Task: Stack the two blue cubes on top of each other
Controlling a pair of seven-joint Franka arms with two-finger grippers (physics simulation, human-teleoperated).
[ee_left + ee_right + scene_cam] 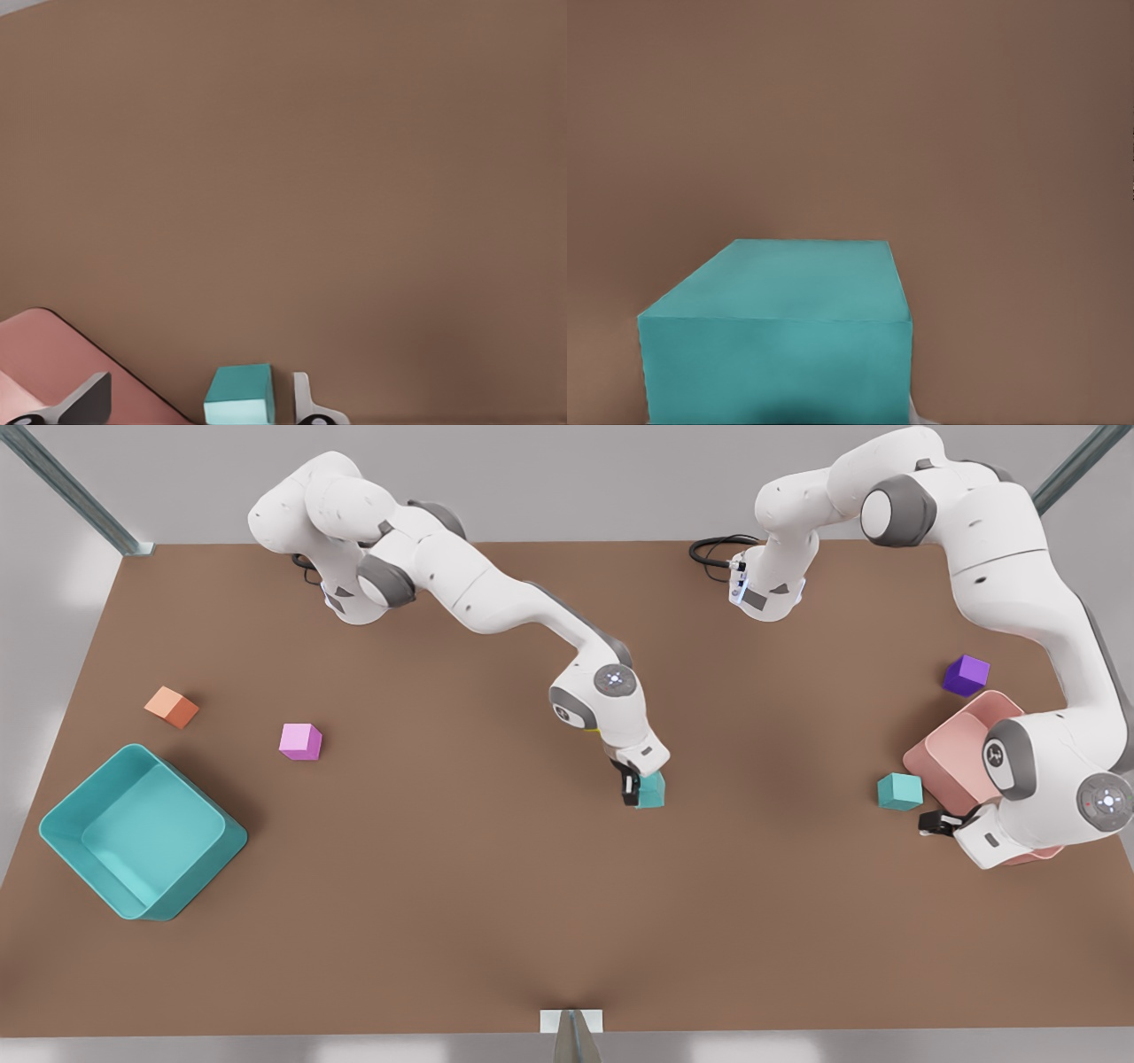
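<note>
right gripper [640, 789]: closed on cube A [651, 789], centre table | left gripper [930, 822]: fingers apart, cube B [899, 791] just ahead, by pink bin [948, 757].

The right arm stretches out from its base at the back and bends down at the wrist near the middle of the table, so the right gripper [640, 789] points straight down. Its fingers are clamped on a teal cube [652, 790].

The left arm, on the front view's right, arcs high over and folds back low, its wrist turned so the left gripper [930, 823] lies nearly level, pointing toward the front view's left. In its wrist view the fingers [306, 398] are spread apart with the other teal cube showing between them.
</note>
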